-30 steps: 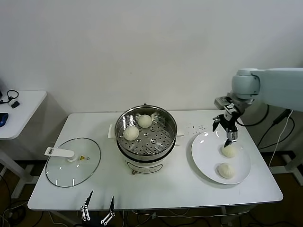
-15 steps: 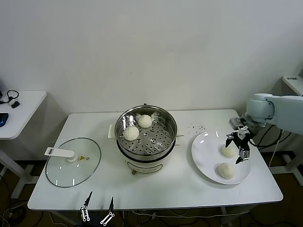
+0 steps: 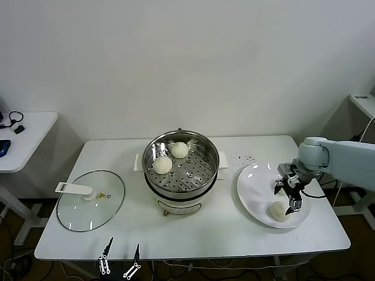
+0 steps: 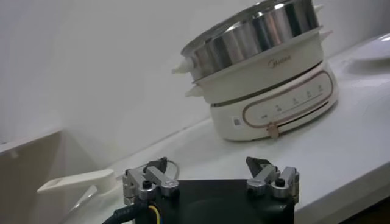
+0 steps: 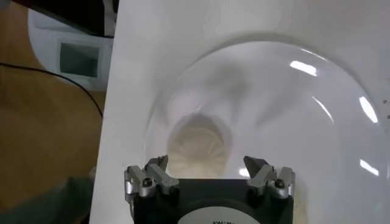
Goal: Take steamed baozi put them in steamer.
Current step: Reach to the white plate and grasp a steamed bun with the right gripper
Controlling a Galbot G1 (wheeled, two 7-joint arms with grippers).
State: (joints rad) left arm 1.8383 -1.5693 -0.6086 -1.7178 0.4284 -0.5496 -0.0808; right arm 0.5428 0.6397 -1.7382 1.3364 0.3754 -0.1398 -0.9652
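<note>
The steamed baozi [image 3: 278, 211] on the plate [image 3: 252, 193] lies directly below the right end effector [image 3: 288, 193], whose jaws stand wide open around nothing; the left end effector [image 4: 210, 182], also open, is far off.

two baozi [image 3: 163, 164] in steamer [image 3: 202, 147]

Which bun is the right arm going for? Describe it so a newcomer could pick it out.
Find the white plate right of the steamer. The bun lies near its front edge, just beside the right gripper, whose jaws are open. Unlike the two buns in the steamer, it sits on the plate.
</note>
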